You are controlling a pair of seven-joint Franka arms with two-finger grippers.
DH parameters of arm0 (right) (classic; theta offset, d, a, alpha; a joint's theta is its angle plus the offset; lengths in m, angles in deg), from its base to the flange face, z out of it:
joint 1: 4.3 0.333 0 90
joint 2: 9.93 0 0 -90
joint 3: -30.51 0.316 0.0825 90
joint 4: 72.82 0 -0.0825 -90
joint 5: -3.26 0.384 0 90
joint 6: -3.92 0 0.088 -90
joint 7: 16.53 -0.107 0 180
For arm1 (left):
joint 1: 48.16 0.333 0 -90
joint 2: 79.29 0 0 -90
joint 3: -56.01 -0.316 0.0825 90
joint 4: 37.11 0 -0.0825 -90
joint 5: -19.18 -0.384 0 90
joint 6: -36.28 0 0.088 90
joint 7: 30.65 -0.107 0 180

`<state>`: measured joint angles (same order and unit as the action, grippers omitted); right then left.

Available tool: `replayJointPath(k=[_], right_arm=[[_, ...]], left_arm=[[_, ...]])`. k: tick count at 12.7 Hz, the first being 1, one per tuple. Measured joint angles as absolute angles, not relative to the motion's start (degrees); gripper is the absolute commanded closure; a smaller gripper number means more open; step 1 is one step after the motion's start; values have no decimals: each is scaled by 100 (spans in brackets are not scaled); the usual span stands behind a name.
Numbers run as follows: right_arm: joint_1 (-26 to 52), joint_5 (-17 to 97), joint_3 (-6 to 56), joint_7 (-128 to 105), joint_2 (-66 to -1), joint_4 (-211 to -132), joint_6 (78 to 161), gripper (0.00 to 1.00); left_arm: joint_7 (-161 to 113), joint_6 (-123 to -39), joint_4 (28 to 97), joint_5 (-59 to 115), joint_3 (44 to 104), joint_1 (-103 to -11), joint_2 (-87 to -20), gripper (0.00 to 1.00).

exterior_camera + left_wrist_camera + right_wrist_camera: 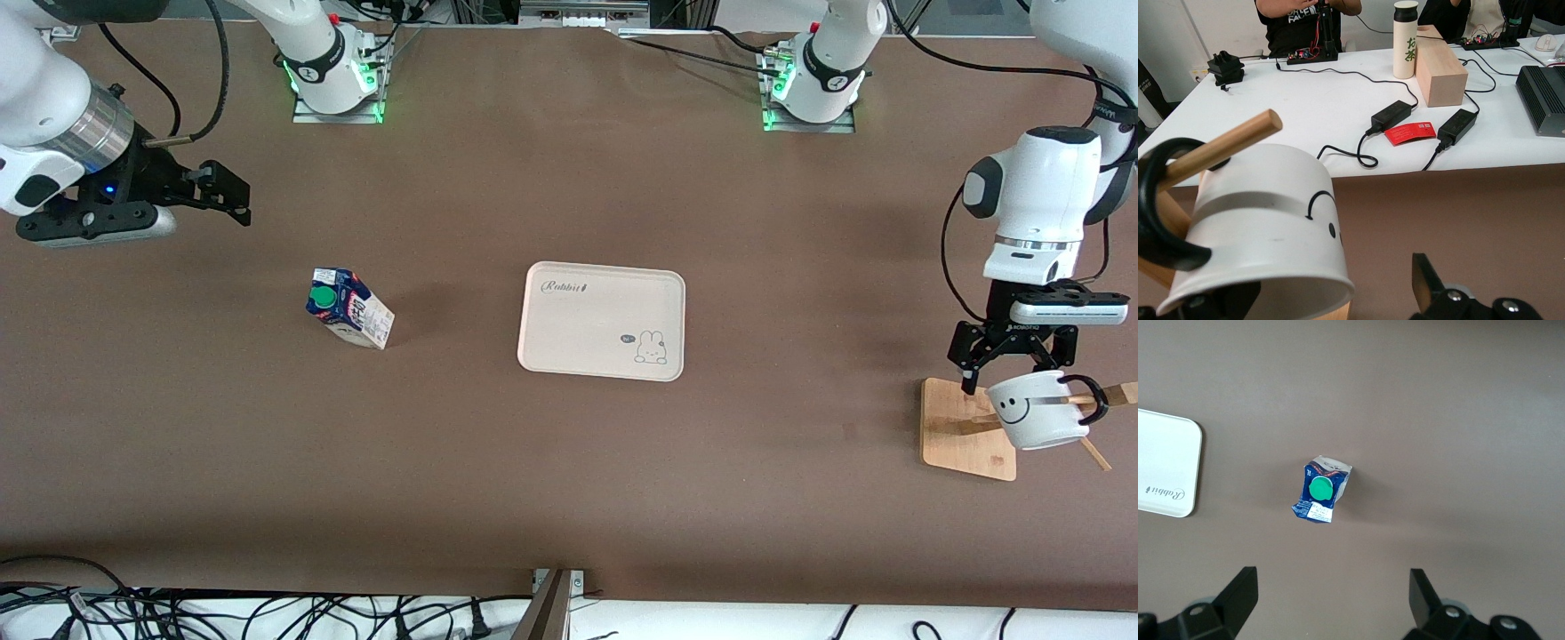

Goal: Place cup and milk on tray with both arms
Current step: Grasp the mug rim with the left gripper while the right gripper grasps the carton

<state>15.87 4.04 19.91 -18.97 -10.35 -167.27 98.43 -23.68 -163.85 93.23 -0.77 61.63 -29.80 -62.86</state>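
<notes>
Right gripper [233, 191] hangs above the desk [569, 462], fingers spread, milk carton [349, 308] untouched. Rabbit tray [603, 321] empty mid-desk. Left gripper [1013, 363] straddles the smiley cup [1036, 411] on its wooden rack [967, 433], fingers open. Step: approach. Next: close, lift the cup off its peg.

You see an evenly lit scene: the light comes from above and is soft, with no hard glare on the brown table [569, 462]. Around the tray [603, 321], the table is brightest; toward the edge nearest the front camera it becomes darker. The milk [349, 308] throws a faint, diffuse shadow on the side toward the tray. Green lamps glow at both arm bases, well apart from the tray. In the left wrist view, the cup [1265, 227] is very close and a little soft, while the white desk [1338, 100] above it looks bright.
</notes>
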Motion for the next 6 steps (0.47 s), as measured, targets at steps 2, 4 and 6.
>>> replayJointPath(k=[2, 4, 6], right_arm=[[1587, 404, 1991, -1898, -1035, -16726, 9851, 0], [1587, 404, 1991, -1898, -1035, -16726, 9862, 0], [1587, 413, 1991, -1898, -1038, -16726, 9893, 0]], left_arm=[[-2368, -16386, 9312, -79, 6176, -2981, -6282, 0], [-2368, -16385, 9312, -82, 6201, -2981, -6281, 0], [-2368, -16385, 9312, -84, 6246, -2982, -6280, 0]])
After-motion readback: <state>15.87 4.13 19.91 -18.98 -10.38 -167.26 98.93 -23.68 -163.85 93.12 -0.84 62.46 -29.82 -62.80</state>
